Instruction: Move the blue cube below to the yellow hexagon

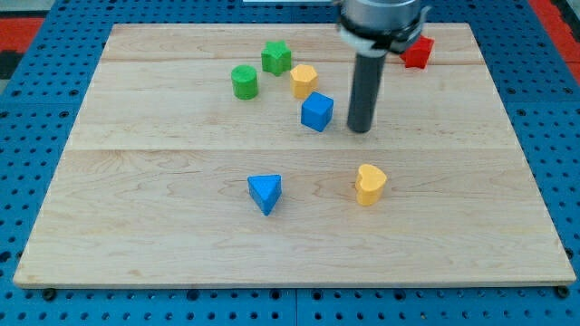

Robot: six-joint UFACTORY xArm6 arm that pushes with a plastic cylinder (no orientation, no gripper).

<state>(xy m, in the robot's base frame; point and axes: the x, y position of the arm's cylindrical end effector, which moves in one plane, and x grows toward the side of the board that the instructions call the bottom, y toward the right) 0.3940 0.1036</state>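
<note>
my tip (361,129) rests just right of the blue cube (317,111).

Smooth pale wooden table top (181,244)

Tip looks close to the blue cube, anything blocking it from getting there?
Probably not. My tip sits just to the view's right of the blue cube with bare board between them. The yellow hexagon lies above the cube, off that line.
</note>
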